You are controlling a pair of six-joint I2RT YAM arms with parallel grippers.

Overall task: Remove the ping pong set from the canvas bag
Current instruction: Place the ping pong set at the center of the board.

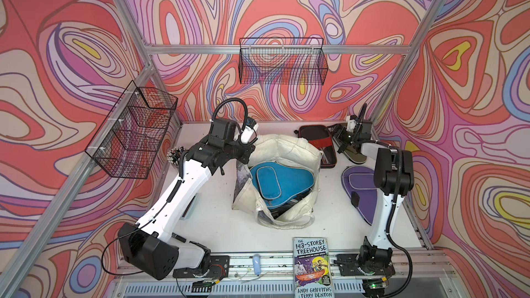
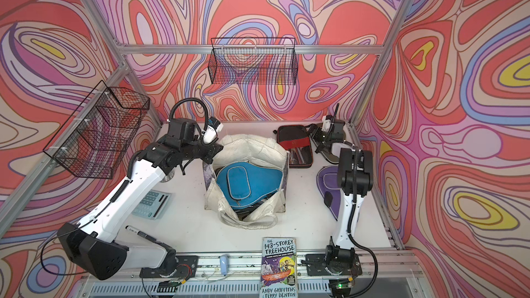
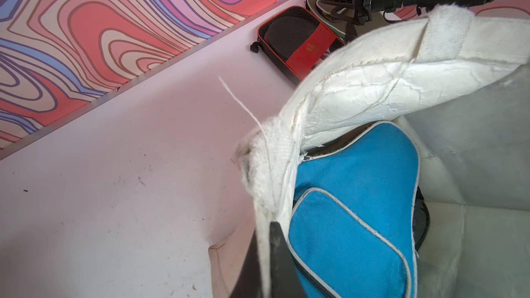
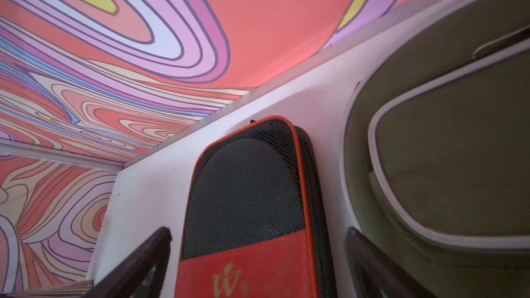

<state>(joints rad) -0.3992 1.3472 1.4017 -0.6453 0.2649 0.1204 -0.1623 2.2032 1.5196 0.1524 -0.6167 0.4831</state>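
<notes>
The cream canvas bag [image 1: 289,147] stands open mid-table in both top views, with a blue paddle case [image 1: 282,182] lying in its mouth. My left gripper [image 3: 266,242] is shut on the bag's rim [image 3: 286,167] at its left side. My right gripper [image 4: 258,233] is open at the back right and holds nothing. It hovers over a black-and-red pack [image 4: 243,196], beside an olive case [image 4: 444,153]. A purple case [image 1: 361,187] lies on the table under the right arm. Dark things under the blue case are mostly hidden.
A paperback book [image 1: 312,268] lies at the front edge. A calculator [image 2: 150,203] and a marker [image 2: 140,232] sit under the left arm. Wire baskets [image 1: 282,61] hang on the back and left walls. A small pale-blue object [image 1: 256,262] rests on the front rail.
</notes>
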